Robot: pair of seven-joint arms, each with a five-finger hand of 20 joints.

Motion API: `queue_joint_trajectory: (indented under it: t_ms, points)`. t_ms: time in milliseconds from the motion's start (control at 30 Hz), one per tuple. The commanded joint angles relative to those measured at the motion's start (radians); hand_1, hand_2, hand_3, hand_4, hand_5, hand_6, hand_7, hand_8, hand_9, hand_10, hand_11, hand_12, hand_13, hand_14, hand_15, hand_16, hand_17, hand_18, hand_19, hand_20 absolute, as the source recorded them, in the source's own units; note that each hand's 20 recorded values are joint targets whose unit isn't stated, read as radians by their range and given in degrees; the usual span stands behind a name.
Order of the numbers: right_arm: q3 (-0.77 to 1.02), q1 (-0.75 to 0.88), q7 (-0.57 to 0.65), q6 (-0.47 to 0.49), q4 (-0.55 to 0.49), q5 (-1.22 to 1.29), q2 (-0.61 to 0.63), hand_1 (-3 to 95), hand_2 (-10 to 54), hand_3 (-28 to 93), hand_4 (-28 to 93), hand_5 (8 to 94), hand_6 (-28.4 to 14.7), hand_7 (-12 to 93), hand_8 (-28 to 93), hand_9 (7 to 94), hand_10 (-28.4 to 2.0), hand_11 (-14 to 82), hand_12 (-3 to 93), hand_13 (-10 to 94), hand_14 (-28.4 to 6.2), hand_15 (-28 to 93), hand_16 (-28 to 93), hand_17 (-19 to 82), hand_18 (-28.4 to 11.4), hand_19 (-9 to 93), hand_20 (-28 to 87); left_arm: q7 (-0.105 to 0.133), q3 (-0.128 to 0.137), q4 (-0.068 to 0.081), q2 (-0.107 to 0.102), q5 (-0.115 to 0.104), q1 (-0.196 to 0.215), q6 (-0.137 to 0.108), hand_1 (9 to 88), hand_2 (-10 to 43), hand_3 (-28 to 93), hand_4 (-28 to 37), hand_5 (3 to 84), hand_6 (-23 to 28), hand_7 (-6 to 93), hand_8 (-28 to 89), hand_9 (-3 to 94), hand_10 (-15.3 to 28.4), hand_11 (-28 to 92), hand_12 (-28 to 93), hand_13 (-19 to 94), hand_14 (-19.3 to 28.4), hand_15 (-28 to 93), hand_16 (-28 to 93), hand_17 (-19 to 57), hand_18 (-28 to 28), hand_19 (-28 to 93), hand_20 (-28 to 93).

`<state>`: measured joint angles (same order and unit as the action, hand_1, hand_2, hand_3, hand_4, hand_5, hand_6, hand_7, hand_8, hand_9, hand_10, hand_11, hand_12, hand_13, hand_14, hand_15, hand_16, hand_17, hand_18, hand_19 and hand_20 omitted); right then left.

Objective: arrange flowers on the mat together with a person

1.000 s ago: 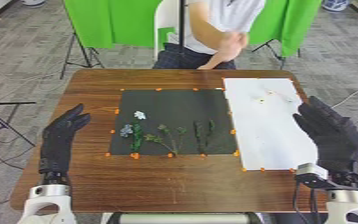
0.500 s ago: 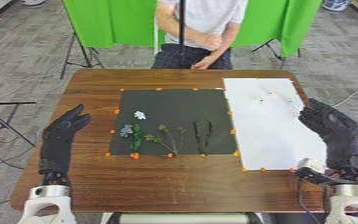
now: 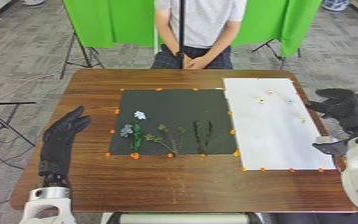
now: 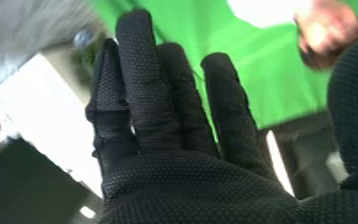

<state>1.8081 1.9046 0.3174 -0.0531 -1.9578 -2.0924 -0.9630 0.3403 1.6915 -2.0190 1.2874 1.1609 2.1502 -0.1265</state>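
The dark mat (image 3: 171,107) lies mid-table. On its left part are a white flower (image 3: 140,115), a pale blue flower (image 3: 127,131) and a green stem (image 3: 136,140). A branching sprig (image 3: 168,141) lies near the front edge, with two dark green stems (image 3: 200,137) beside it. My left hand (image 3: 62,131) is over the table left of the mat, fingers relaxed. My right hand (image 3: 342,106) is beyond the right edge of the white sheet, apart from the flowers. In the right wrist view my right hand (image 4: 189,175) has straight fingers and holds nothing.
A white sheet (image 3: 273,135) right of the mat bears small pale flowers (image 3: 269,92). Orange markers (image 3: 135,156) line the mat and sheet. A black pole (image 3: 182,30) stands at the far side before a green curtain (image 3: 113,25).
My right hand has moved outward and turned, baring more of the white sheet's right side. The person's hands have come down together at the lap. My left hand has stayed put.
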Motion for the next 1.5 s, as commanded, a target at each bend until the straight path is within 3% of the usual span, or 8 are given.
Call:
queue_joint_trajectory:
  t_ms: [33,300,700,1000,1067,1200,1500]
  points:
    - [-0.100,-0.120,0.088,0.101,0.141,-0.209,0.125,28.9,-9.5,67,-23,51.4,-0.2,16,-8,56.5,-17.5,24.1,28.5,66,-13.6,45,25,28,-22.3,64,44,-0.008,0.000,-0.003,0.010,0.000,0.014,-0.005,21.3,-5.7,72,-20.5,46.5,3.3,11.2,-6,47.8,14.1,16,13,38,16.4,13,0,6.7,10.6,6,15]
    - [-0.218,-0.210,0.092,0.086,0.261,-0.223,0.149,35.3,-9.5,68,-27,54.4,1.2,19,-9,62.9,-15.9,30.4,30.6,70,-11.6,57,26,32,-23.1,73,50,-0.011,-0.001,-0.003,0.012,0.002,0.013,-0.006,21.3,-5.7,72,-20.5,46.5,3.3,11.2,-6,47.8,14.0,16,13,37,16.4,13,0,6.7,10.7,7,15]
    - [-0.290,-0.256,0.083,0.136,0.313,-0.237,0.155,37.7,-9.5,68,-28,56.4,1.7,20,-9,67.1,-15.0,28.3,28.9,75,-9.0,58,27,36,-23.0,76,51,-0.008,0.000,-0.004,0.014,-0.001,0.017,-0.007,21.4,-5.6,72,-20.4,46.5,3.2,11.2,-6,47.8,14.0,16,13,37,16.4,13,0,6.6,10.7,7,15]
    - [-0.334,-0.265,0.083,0.142,0.344,-0.275,0.157,44.7,-9.5,68,-28,59.9,3.4,22,-10,69.0,-13.9,26.8,28.5,77,-7.6,58,28,37,-22.2,77,51,-0.009,0.000,-0.004,0.014,-0.003,0.017,-0.004,21.4,-5.6,72,-20.2,46.5,3.3,11.3,-6,47.8,14.1,16,13,37,16.5,13,0,6.6,10.6,7,15]
    - [-0.352,-0.269,0.087,0.097,0.353,-0.274,0.160,47.7,-9.5,68,-28,62.5,3.9,23,-11,71.2,-12.8,25.2,30.2,78,-7.1,58,28,37,-22.0,77,51,-0.010,0.000,-0.004,0.013,-0.004,0.016,-0.006,21.6,-5.5,72,-20.2,46.6,3.3,11.3,-6,47.8,14.1,16,13,37,16.5,13,0,6.6,10.7,7,15]
    - [-0.375,-0.277,0.088,0.005,0.367,-0.269,0.165,61.5,-9.5,54,-25,71.1,3.3,24,4,81.1,-9.3,10.8,44.8,80,-5.9,58,29,38,-21.2,78,51,-0.009,0.001,-0.004,0.014,-0.006,0.019,-0.007,21.6,-5.5,72,-20.2,46.6,3.3,11.3,-6,47.8,14.2,16,13,37,16.5,14,0,6.6,10.6,7,15]
    - [-0.316,-0.312,0.126,-0.155,0.207,-0.266,0.192,64.7,-9.5,55,-24,80.0,3.2,25,7,87.9,-8.0,9.5,46.3,84,-4.4,59,30,42,-20.7,81,51,-0.011,0.005,-0.007,0.010,-0.007,0.023,-0.008,21.7,-5.5,72,-20.2,46.6,3.4,11.2,-6,47.7,14.1,16,13,37,16.4,13,0,6.6,10.7,7,15]
